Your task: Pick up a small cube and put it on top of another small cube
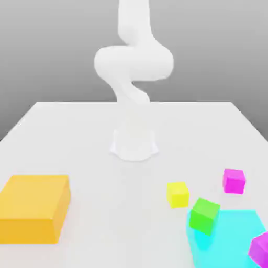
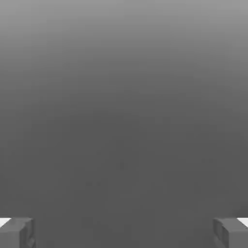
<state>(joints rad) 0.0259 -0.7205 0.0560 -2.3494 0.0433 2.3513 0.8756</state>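
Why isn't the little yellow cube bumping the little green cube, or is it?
Apart. In the exterior view, a strip of white table shows between the small yellow cube and the small green cube.

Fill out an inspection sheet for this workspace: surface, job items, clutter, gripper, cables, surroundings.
Surface: plain white table.
Job's things: small yellow cube, small green cube and small magenta cube, all apart from each other toward the exterior view's right; a second magenta cube at the picture's edge. None stacked on another cube.
Clutter: large orange block on the exterior view's left; large cyan block on its right, under the green cube.
Gripper: gripper has its fingers wide apart, nothing between them.
Cables: nothing seen.
Surroundings: plain grey backdrop; white robot arm at the table's middle.
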